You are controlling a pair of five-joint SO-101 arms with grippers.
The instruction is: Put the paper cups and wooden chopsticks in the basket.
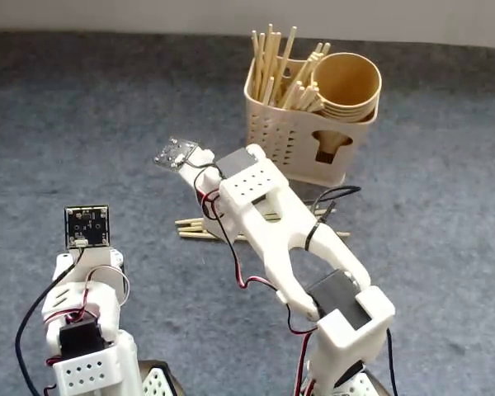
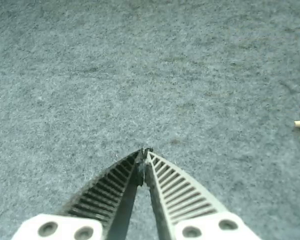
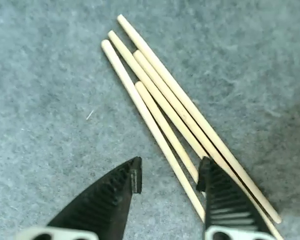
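no readable text, labels, numbers or signs on any surface in view

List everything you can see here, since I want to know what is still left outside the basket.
basket: one, cream, far side of the table, right of centre.
paper cups: a nested stack, exact count unclear, tan, in the basket.
upright chopsticks: many, pale wood, standing in the basket beside the cups.
loose chopsticks: five, pale wood, lying together on the table.
table cover: one, grey, carpet-like.
right gripper: one, black fingers, open above the loose chopsticks.
left gripper: one, dark and grey fingers, shut, over bare cover.
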